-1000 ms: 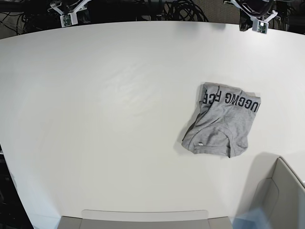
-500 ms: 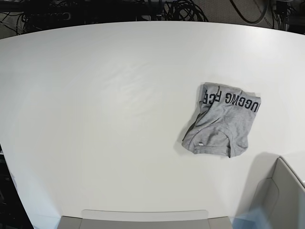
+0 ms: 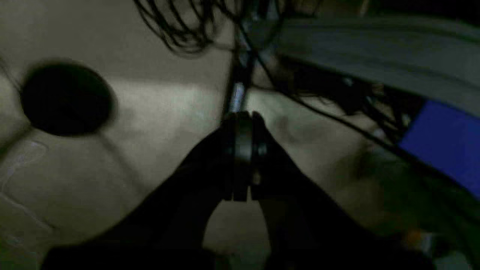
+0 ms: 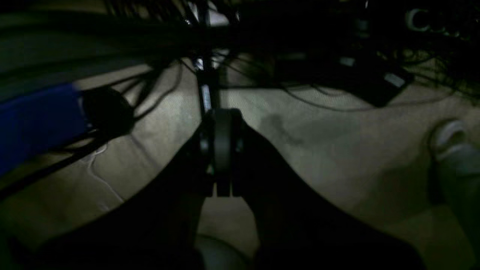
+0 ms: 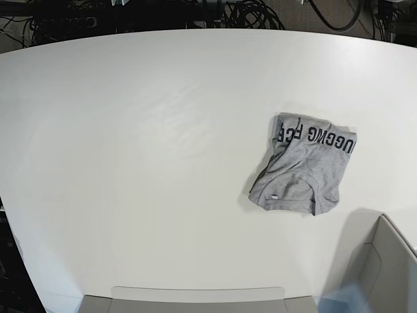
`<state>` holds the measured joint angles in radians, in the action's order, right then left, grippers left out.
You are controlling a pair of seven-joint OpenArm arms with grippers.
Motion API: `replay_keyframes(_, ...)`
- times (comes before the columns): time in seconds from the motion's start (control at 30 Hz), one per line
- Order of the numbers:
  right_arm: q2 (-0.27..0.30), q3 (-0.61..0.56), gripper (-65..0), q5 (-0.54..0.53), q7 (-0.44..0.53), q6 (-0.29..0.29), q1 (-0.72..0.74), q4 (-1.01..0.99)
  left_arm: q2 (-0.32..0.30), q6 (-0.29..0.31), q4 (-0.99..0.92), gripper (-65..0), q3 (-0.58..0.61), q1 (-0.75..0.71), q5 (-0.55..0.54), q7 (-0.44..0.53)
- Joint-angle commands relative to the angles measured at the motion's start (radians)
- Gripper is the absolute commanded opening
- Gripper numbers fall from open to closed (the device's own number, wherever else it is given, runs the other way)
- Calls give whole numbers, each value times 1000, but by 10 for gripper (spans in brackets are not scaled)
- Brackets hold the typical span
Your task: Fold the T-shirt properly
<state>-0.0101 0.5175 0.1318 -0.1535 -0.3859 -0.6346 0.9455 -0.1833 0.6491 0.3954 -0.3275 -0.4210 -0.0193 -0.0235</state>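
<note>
The T-shirt (image 5: 303, 168) lies folded into a small grey bundle on the right part of the white table (image 5: 143, 150), with black lettering showing along its far edge. Neither arm shows in the base view. In the left wrist view my left gripper (image 3: 242, 155) is shut with nothing between its fingers, hanging over a dim floor with cables. My right gripper (image 4: 221, 152) in the right wrist view is likewise shut and empty, above the same kind of dark floor. The T-shirt appears in neither wrist view.
A grey box (image 5: 381, 274) stands at the table's near right corner, and a flat grey panel (image 5: 195, 298) runs along the front edge. Black cables (image 5: 251, 13) lie behind the far edge. A blue object (image 3: 446, 142) shows beside the cables.
Both arms' ends, seen at the table's far edge one second ago, have drawn back out of the base view. The T-shirt has not moved.
</note>
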Motion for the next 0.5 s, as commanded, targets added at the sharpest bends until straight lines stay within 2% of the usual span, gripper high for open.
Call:
replay_keyframes(0.0, 31, 22, -650, 12, 12, 2, 20, -38, -15, 1, -60, -650, -3, 27, -3, 13)
replay_keyframes(0.07, 66, 45, -650, 33, 13, 2, 81, -141, -31, -5, -174, -650, 1, 84, -3, 64)
replay_keyframes(0.1, 94, 59, -650, 44, 24, 2, 118, -204, -40, -30, -238, -650, 5, 112, -3, 102)
replay_keyframes(0.13, 114, 69, -650, 52, 45, 2, 144, -262, -45, -68, -290, -650, 5, 133, -3, 136)
replay_keyframes(0.23, 180, 86, -650, 87, 160, 9, 230, -469, -49, -252, -395, -650, 18, 192, 0, 221)
replay_keyframes(0.27, 206, 86, -650, 105, 208, 11, 266, -552, -49, -326, -395, -650, 55, 208, 0, 241)
replay_keyframes(0.33, 252, 86, -650, 128, 279, 11, 324, -698, -46, -430, -395, -650, 140, 227, 0, 254)
replay_keyframes(0.4, 287, 85, -650, 134, 320, 29, 368, -813, -40, -501, -395, -650, 199, 233, -5, 254)
replay_keyframes(0.47, 302, 77, -650, 134, 345, 90, 388, -868, -22, -530, -395, -650, 216, 233, -5, 259)
